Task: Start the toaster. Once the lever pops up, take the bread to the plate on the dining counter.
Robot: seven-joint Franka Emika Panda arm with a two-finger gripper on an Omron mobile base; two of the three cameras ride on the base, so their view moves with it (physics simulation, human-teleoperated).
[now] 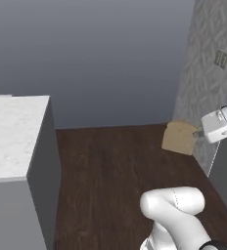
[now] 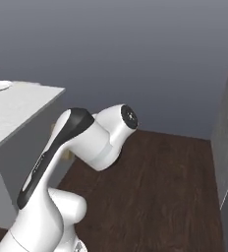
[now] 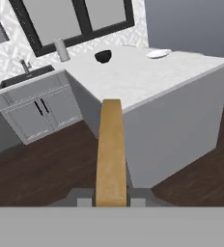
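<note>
Flat, even rendered light with no glare and no clear source. The desk (image 3: 147,72) top reads brightest, its side at 4 o'clock shaded grey. The floor (image 1: 115,176) stays dark. Edges slightly soft, no distortion.

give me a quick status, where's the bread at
Gripper shut on the bread, carried over dark floor. Plate waits on the dining counter, near a dark bowl. Path looks open.
</note>
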